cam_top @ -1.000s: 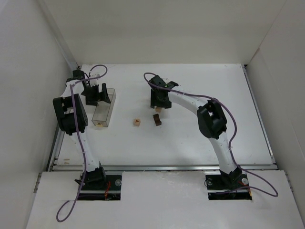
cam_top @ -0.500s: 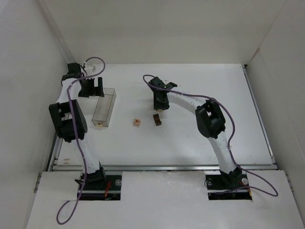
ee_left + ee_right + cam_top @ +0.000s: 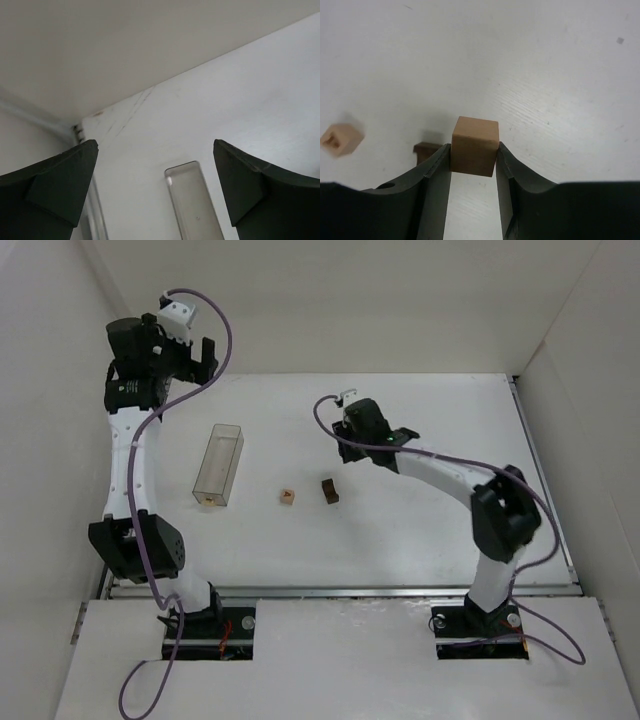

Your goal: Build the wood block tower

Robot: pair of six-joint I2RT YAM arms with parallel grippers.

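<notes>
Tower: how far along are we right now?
Nothing looks stacked yet: the dark brown block and the light block lie apart on the table. In hand: the right gripper is shut on a tan cube, held above the table. The left gripper hangs open and empty. All the stacking is left.

Apart from a letter A, no writing, label or number can be read in any view.
The small pale tan wooden cube (image 3: 341, 140) carries a mark on one face. From above it shows as a reddish letter A, and in the right wrist view as a shallow recess. In the wrist view it is too blurred to read as a letter, digit or sign.
</notes>
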